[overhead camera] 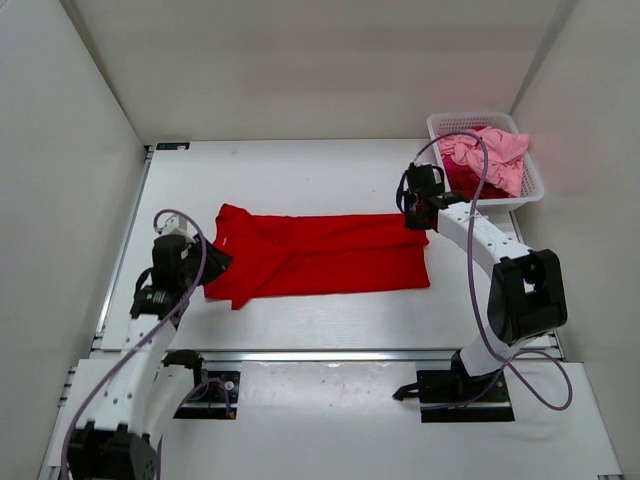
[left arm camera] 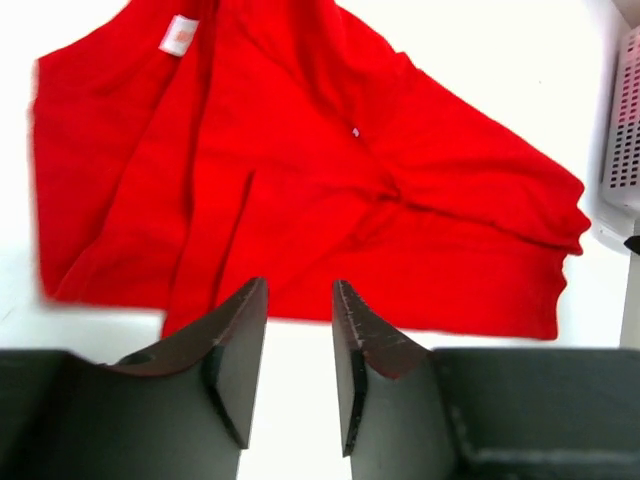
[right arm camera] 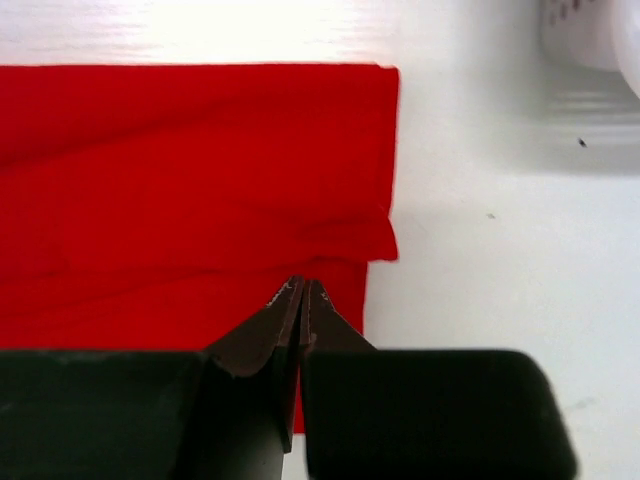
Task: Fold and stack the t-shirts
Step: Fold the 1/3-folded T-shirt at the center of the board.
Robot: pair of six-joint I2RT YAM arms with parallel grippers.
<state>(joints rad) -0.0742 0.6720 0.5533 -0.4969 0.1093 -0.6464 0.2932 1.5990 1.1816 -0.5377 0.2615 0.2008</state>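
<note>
A bright red t-shirt lies flat across the middle of the table, its long sides folded in. Its collar end with a white label points left. My left gripper stands open just off that left end, and the shirt's edge and white table show between its fingers. My right gripper is shut, its tips low over the shirt's right hem. No cloth shows between them. A light pink t-shirt is heaped in the basket over a darker red one.
The white lattice basket stands at the back right corner, close behind my right gripper, and its wall shows at the right edge of the left wrist view. White walls close in the table on three sides.
</note>
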